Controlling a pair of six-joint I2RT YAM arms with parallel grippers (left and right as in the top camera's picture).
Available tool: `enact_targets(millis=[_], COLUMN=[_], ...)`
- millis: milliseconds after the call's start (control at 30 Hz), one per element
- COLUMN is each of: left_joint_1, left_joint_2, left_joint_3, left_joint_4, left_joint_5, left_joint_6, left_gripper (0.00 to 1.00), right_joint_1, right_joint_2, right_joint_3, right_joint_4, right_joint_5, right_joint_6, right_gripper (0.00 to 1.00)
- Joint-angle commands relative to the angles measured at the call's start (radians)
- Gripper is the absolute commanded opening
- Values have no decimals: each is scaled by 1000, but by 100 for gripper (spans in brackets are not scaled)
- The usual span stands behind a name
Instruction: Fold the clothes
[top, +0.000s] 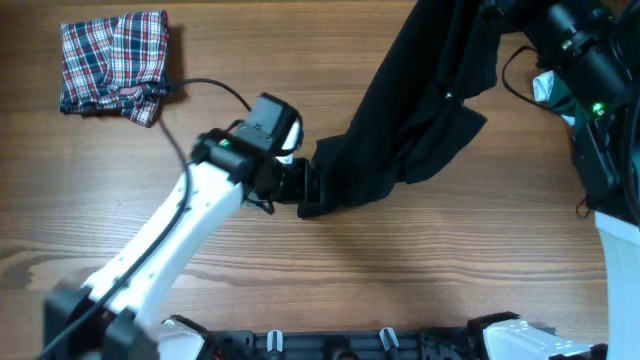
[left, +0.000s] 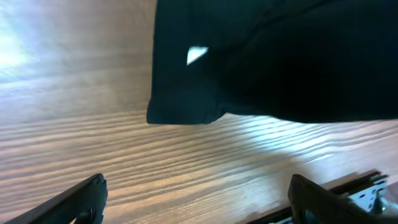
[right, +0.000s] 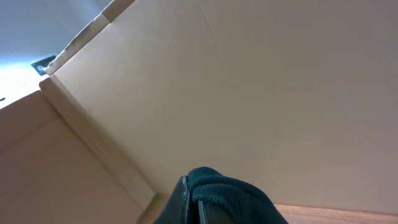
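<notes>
Left gripper (left: 198, 186): both fingers (left: 71, 200) are spread wide with nothing between them, only bare table (left: 93, 124) under the gap. The tips sit well above the wood, just short of the near corner of the black shirt (left: 280, 56), and in the wrist view they don't touch it. Overhead, the same gripper (top: 298, 187) sits right at the shirt's lower-left end. Can't tell contact from there.

Right gripper (right: 198, 204): closed, with a wad of dark fabric bunched at the tips. One finger edge shows and the cloth hides the rest. Behind it are mostly cardboard (right: 249, 93) panels.

Counts: 2 garments in view.
- 1 black shirt (top: 420, 110), a long band from the top edge by the right arm (top: 590, 60) down to table centre. Its lower end hangs over the wood.
- 1 plaid garment (top: 115, 62), red-blue-white, folded into a rough square at the far-left corner. It is well apart from the shirt and both grippers.

Markings: 1 small white mark (left: 198, 55) on the shirt in the left wrist view, blurred and unreadable.

Arms: 2. The left arm (top: 170, 240) is white and reaches in diagonally from the near left. The right arm is black and white. 1 green light (top: 222, 143) on the left arm, 1 on the right. 1 small white-green item (top: 545, 88) sits beside the right arm, can't identify it.
</notes>
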Motion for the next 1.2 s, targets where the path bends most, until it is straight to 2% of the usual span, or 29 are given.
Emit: enact_targets(millis=[0,533,933,1167], left_joint_1=[-25,-31,-32,-31], left_joint_2=[71,231,313,333], left_joint_3=[-5,-5,-5,-5], left_joint_4=[3,118,198,246], left_joint_5=[39,31,74,122], left_joint_6=[-17,-12,119,150], left_gripper=[94,100,100,100], right_joint_1=[-26,-50,-55,-55], right_joint_2=[-19,-19,-19,-19], right_joint_3=[43,43,43,43], right_joint_4=[4,-2,10,19], right_joint_5=[25,26,43,9], right_joint_6=[-16,-16,-13,14], right_gripper=[4,4,4,4])
